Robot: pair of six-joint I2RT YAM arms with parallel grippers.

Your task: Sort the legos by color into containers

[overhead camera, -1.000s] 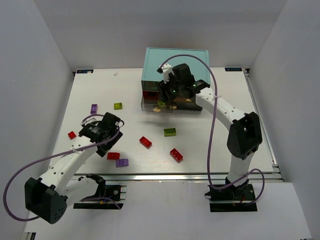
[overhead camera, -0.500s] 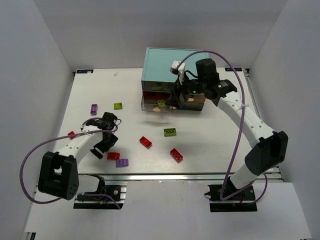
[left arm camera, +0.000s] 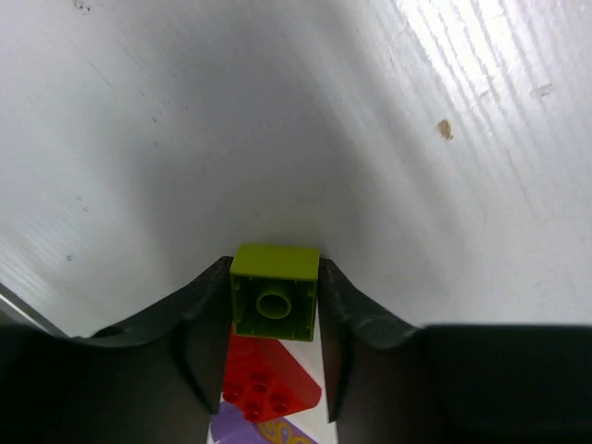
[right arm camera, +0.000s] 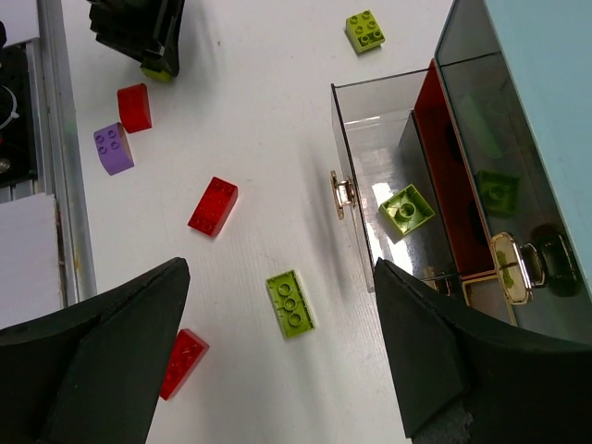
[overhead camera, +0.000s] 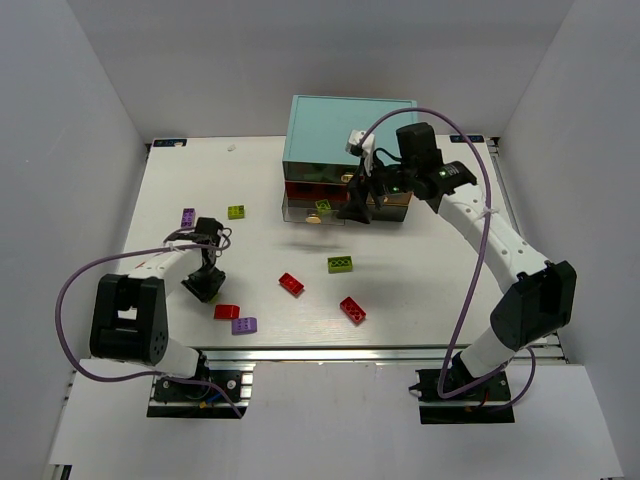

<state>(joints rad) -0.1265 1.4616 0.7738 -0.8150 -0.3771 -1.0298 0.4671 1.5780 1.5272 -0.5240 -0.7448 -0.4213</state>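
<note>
Left gripper (left arm camera: 275,319): closed around a yellow-green square brick (left arm camera: 275,289), low by the white table (overhead camera: 420,290), beside a red brick (overhead camera: 226,312) and a purple brick (overhead camera: 244,325). Right gripper (right arm camera: 277,370): fingers spread wide, empty, in front of the teal-topped cabinet (overhead camera: 350,125). The pulled-out clear drawer (right arm camera: 356,120) contains one yellow-green lego (right arm camera: 405,208). A long yellow-green brick (right arm camera: 290,302) lies loose mid-table.

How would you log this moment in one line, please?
Left gripper: shut on yellow-green lego | Right gripper: open, by pulled-out drawer | In drawer: second yellow-green lego | Table: loose legos
</note>
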